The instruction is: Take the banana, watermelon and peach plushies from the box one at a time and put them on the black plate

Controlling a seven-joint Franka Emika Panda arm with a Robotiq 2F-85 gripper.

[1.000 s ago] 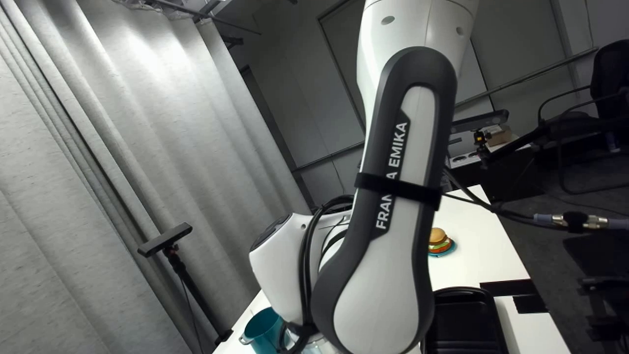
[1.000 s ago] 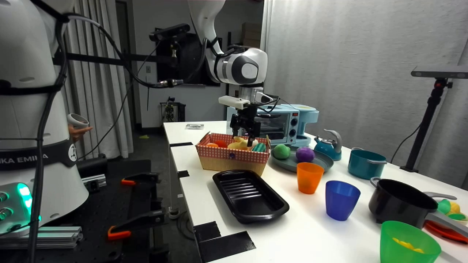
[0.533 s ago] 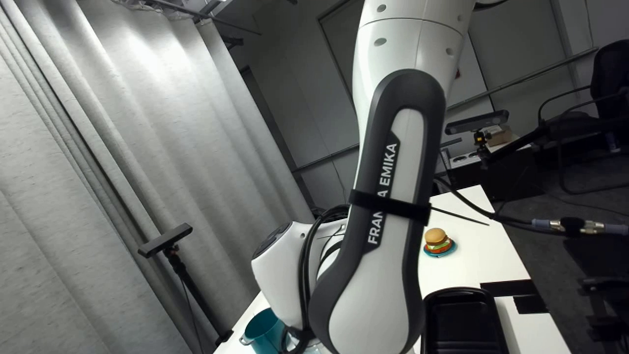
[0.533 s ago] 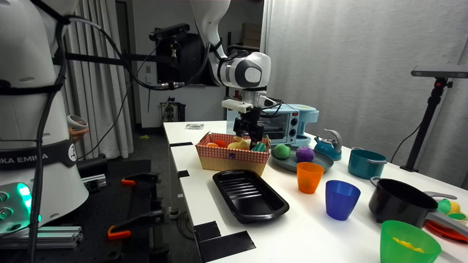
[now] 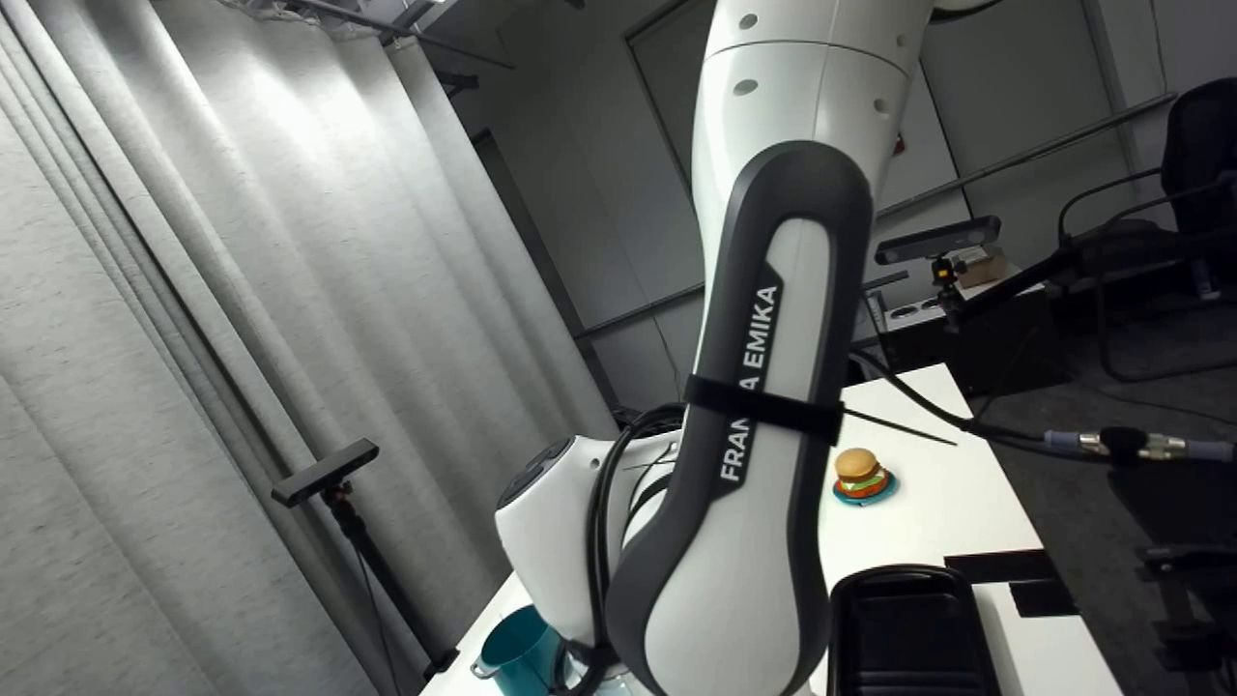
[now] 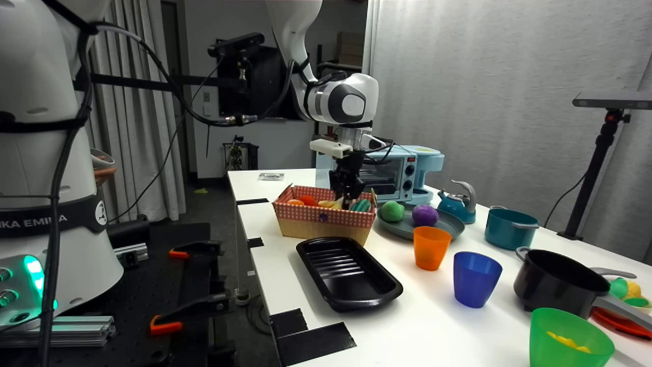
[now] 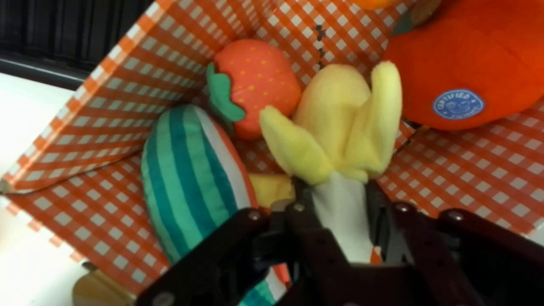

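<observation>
The hand appears to be pinching the banana, one finger on each side of its white flesh just below the yellow peel, inside the red-checked box on the worktop. Before lifting, it would pay to be sure both fingers bear evenly on the cloth: stuffing should give under the squeeze, and a shallow hold could let it slip. Then raise it straight up and slowly, since the watermelon lies close by the hand and could be dragged along, and the strawberry sits just beyond the peel. Go upward until the lower end is well over the rim, and only then swing across to the black tray just outside the box, which I take to be the black plate; let go low down, so the banana does not roll. It looks soft and fuzzy, its pale yellow peel folded open, two flaps jutting out to either side and a rounded yellow hump behind them, with smooth white flesh showing below and its lower end hidden by the hand.
</observation>
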